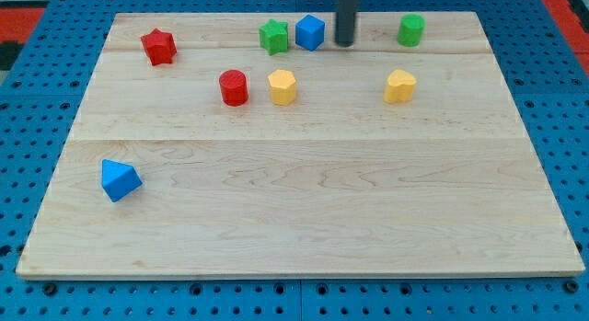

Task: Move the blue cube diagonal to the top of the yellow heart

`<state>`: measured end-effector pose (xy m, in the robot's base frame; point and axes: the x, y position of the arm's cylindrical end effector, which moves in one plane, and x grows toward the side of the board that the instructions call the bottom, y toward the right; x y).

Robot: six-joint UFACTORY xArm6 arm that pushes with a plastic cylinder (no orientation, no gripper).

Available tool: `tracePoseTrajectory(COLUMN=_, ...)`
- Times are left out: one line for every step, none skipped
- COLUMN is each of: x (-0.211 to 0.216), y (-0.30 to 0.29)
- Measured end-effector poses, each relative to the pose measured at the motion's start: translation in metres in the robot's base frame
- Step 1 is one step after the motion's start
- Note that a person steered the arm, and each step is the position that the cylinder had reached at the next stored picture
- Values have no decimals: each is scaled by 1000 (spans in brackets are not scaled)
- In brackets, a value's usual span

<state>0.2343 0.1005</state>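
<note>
Wooden board (304, 211) on blue pegboard, seen from slightly above, with eight small coloured blocks. Blue cube (310, 32) near the view's top edge, just right of centre, touching or almost touching a green star-like block (273, 36) on its left. Dark rod coming down from the view's top, my tip (344, 43) just right of the blue cube, close beside it but whether in contact cannot be told; no gripper, so nothing to open or close, only a blunt end for pushing. Yellow heart (400, 85) further right and lower, well apart from the cube. Green cylinder (411, 29) above the heart near the top edge. Yellow hexagon block (282, 86) and red cylinder (234, 87) side by side below the cube. Red star (159, 47) at upper left, blue triangular block (120, 180) alone at lower left. Cube likely light, rigid and quick to slide on smooth wood; prone to turning if pushed off-centre. Best pushed square against the middle of its left face, which means rounding it first, sending it rightward toward a spot diagonally above the heart.
</note>
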Motion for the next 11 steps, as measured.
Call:
tracePoseTrajectory(x=-43, y=55)
tracePoseTrajectory(x=-40, y=87)
tracePoseTrajectory(x=12, y=111)
tracePoseTrajectory(x=29, y=82)
tracePoseTrajectory(x=22, y=104)
tracePoseTrajectory(x=-11, y=128)
tracePoseTrajectory(x=-14, y=47)
tracePoseTrajectory(x=47, y=11)
tracePoseTrajectory(x=91, y=-35)
tracePoseTrajectory(x=78, y=-104)
tracePoseTrajectory(x=60, y=-108)
